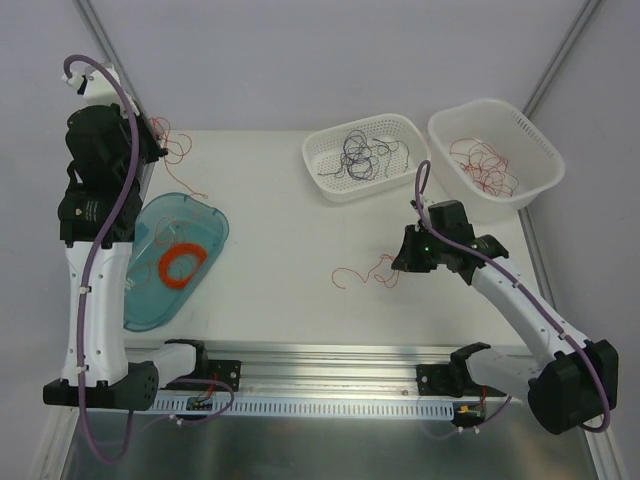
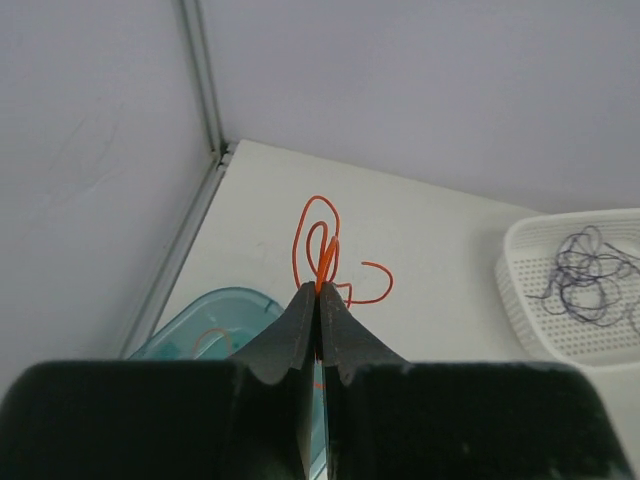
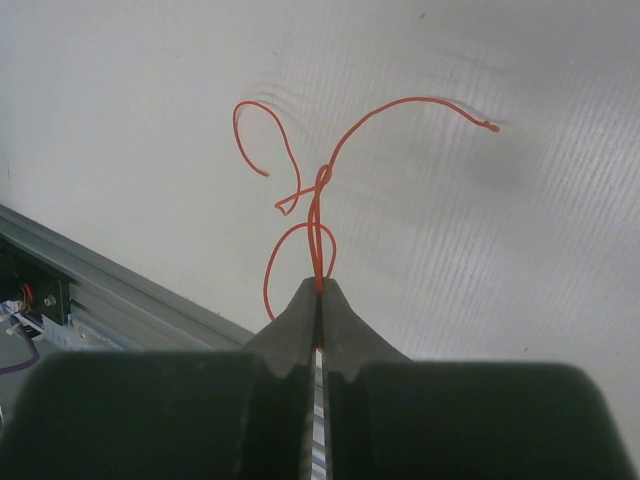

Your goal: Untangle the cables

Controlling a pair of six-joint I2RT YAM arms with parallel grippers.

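At the far left corner of the white desk (image 1: 280,240), pinched between the fully closed left fingers (image 2: 311,300): a hair-thin red curly wire (image 2: 326,252). Loops out beyond the tips toward the far edge, with one hooked end off to the right.

Near the middle right of the desk, much the same with the right fingers (image 3: 312,298): pressed together with no gap, gripping a second thin red wire strand (image 3: 322,178) at a small loop. Runs from those tips leftward over the desk, long axis roughly left to right. Twists on itself once just beyond the grip, then forks into two curled free ends. Well apart, these two held strands; cannot tell whether joined anywhere. Probably calls for drawing that right-hand strand out along its own length to open the twist, with the right arm by far the nearer.

At the far right: a white perforated plastic basket (image 1: 365,188) holding dark grey-black wires (image 1: 362,155). Just beside it, a solid-walled white bin holding red wires (image 1: 487,168).

At the near left: a translucent teal plastic tray (image 1: 215,222) with a flat orange ring coil (image 1: 182,264).

No brand, label or readable writing anywhere.
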